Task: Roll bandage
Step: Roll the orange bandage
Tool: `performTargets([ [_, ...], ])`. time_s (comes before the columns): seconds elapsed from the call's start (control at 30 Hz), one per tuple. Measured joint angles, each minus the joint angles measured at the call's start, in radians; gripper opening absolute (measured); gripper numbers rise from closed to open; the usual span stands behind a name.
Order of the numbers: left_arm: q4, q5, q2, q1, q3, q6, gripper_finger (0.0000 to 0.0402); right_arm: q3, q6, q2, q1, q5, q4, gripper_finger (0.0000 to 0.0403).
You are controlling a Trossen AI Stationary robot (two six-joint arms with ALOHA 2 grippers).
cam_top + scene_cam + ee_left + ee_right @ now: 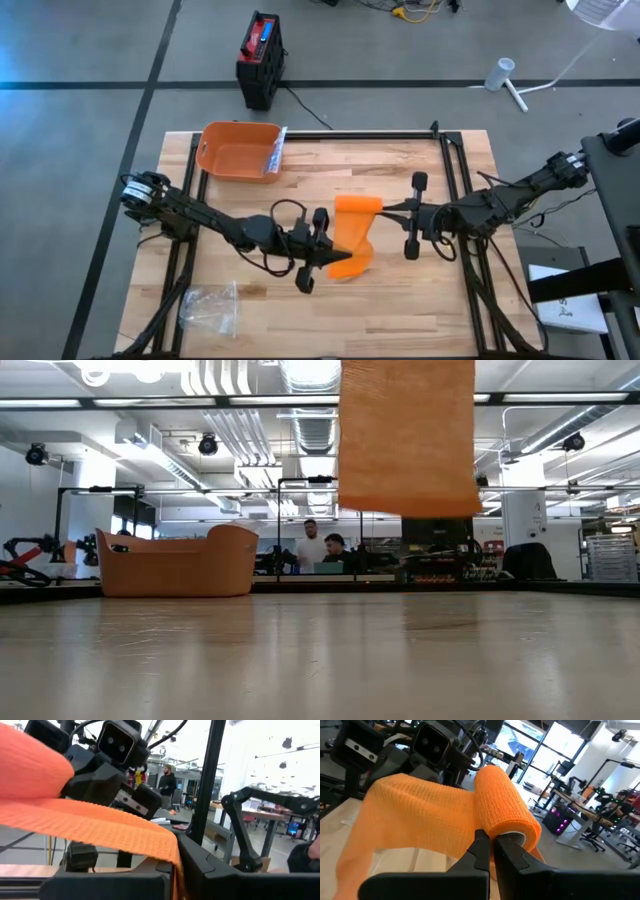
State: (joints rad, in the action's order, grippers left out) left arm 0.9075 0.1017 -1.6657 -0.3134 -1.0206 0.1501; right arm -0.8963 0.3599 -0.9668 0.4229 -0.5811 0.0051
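An orange bandage is held above the table's middle between my two grippers. Its rolled part (357,204) (505,802) is at my right gripper (388,207) (492,845), which is shut on it. An unrolled strip (352,245) (410,815) runs from the roll toward the near edge to my left gripper (328,252) (172,870), which is shut on the strip. In the low view a length of strip (405,435) hangs down, its lower edge clear of the tabletop. My left gripper pinches the unrolled strip (150,837) between its two fingers, coming level from the table's left. The strip lies across the fingers, clear of the table, and leads up to the roll. One layer or several, I cannot tell. My right gripper grips the roll at the end that faces it, at the rim of the pale core (512,837), with its fingers close together. The fingers come level from the table's right, along the roll's axis. The roll is lifted clear and lies about level.
An orange bin (238,152) with a packet at its edge stands at the far left. A clear plastic bag (210,308) lies near the left front corner. A black frame rail (380,135) runs along the far edge. People (325,550) are in the room behind.
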Motion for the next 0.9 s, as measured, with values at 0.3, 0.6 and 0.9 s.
performTargets([
  [0.3, 0.045, 0.0, 0.0, 0.0, 0.0, 0.017, 0.0002, 0.0, 0.0, 0.0, -0.008, -0.002, 0.0, 0.0],
  [0.6, 0.027, 0.0, 0.0, 0.0, -0.035, 0.017, 0.0003, 0.0, -0.002, 0.0, -0.012, -0.003, 0.0, 0.0],
  [0.9, 0.029, 0.0, 0.0, 0.0, -0.047, 0.035, 0.0008, 0.0, -0.01, 0.0, -0.012, -0.005, -0.01, 0.0],
])
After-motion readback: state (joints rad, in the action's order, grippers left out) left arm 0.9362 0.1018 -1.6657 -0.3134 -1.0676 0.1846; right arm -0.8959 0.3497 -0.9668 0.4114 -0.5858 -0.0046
